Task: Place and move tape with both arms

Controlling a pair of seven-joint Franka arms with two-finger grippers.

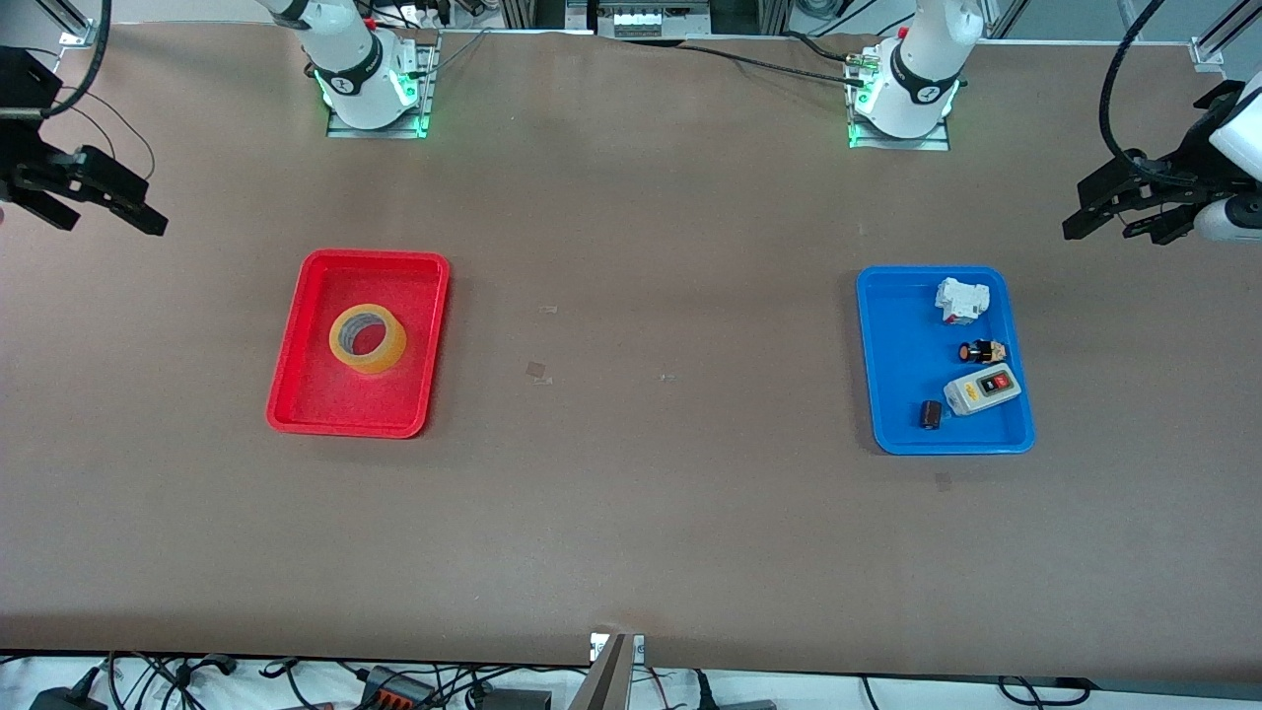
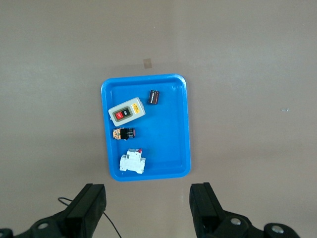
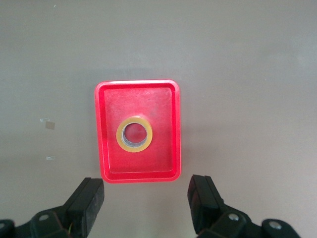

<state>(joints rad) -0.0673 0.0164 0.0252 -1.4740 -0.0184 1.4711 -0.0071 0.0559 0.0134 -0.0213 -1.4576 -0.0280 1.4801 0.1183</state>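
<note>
I see the tape (image 1: 368,338) lying flat in the red tray (image 1: 296,380), hole facing up, a little toward the end of the tray that is farther from the front camera — nothing is touching it. The red tray sits on the brown table (image 1: 631,493) toward the right arm's end. My right gripper (image 1: 104,202) hangs high above the table at that same end, its fingers (image 3: 88,203) spread wide apart and empty; from its wrist view the tape (image 3: 133,134) shows well clear of them.

Toward the left arm's end I have the blue tray (image 1: 892,394), holding a white breaker-like block (image 1: 961,300), a small black and orange button part (image 1: 981,351), the grey switch box (image 1: 982,388) with red and black buttons, and a small dark cylinder (image 1: 930,414). The left gripper (image 1: 1114,212) hangs up in the air past that tray at the table's edge, fingers (image 2: 205,208) also wide apart, holding nothing
</note>
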